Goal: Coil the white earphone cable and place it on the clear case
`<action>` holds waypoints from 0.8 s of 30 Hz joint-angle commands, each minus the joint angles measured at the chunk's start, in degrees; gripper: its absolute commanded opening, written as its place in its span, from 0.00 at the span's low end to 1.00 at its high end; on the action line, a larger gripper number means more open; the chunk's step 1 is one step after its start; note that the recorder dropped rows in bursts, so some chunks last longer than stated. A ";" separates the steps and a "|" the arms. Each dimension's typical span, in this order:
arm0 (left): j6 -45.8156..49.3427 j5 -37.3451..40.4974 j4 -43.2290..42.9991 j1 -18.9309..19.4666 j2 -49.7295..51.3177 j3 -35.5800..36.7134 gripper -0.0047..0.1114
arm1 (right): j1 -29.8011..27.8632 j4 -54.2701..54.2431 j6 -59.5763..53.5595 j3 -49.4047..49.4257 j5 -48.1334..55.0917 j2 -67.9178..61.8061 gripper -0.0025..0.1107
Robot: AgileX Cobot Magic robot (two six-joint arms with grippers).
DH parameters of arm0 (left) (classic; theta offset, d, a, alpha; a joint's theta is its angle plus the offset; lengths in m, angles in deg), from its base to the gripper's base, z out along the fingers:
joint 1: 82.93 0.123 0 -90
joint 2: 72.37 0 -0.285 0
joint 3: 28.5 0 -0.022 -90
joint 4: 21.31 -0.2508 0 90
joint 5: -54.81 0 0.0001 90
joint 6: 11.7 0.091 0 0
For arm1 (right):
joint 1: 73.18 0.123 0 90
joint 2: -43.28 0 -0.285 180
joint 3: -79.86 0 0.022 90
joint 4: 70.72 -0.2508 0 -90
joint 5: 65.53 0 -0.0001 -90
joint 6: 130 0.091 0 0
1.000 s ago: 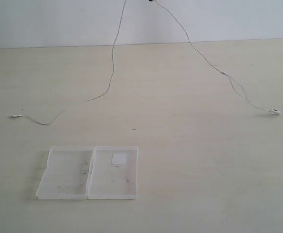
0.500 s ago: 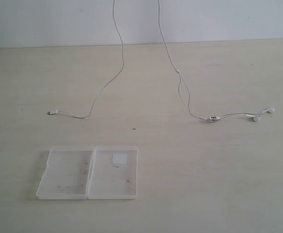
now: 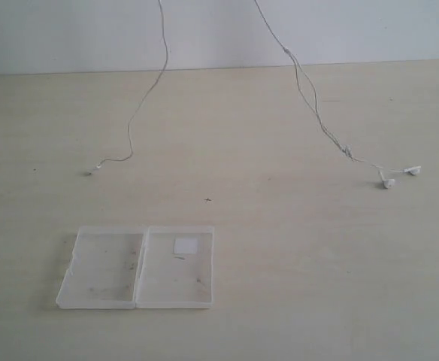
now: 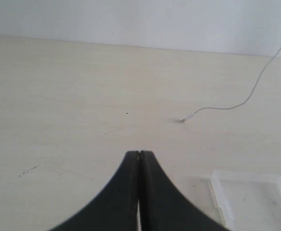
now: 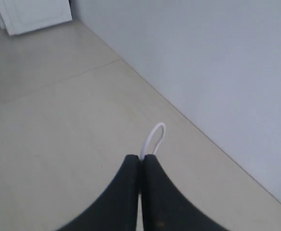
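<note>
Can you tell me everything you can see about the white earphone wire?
The white earphone cable is very thin and hangs in two strands from above the exterior view. One strand ends in a tiny tip lying on the table. The other splits into two wires that end in two white earbuds resting on the table. A small loop of it pokes out of the shut right gripper. It does not touch the clear case.

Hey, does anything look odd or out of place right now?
The cable is uncoiled: two strands hang from above, the plug end down by the table on the left, the earbuds down on the right, both apart from the open case.
</note>
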 commanded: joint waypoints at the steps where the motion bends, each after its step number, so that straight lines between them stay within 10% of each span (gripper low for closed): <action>1: 0.16 -0.73 -0.32 0.09 -0.39 -0.10 0.04 | -0.26 -2.67 -0.59 0.31 -4.99 0.54 0.02; 24: 7.87 -8.76 -13.34 0.09 -0.39 -0.10 0.04 | -0.26 -4.62 -1.49 0.31 -3.43 0.94 0.02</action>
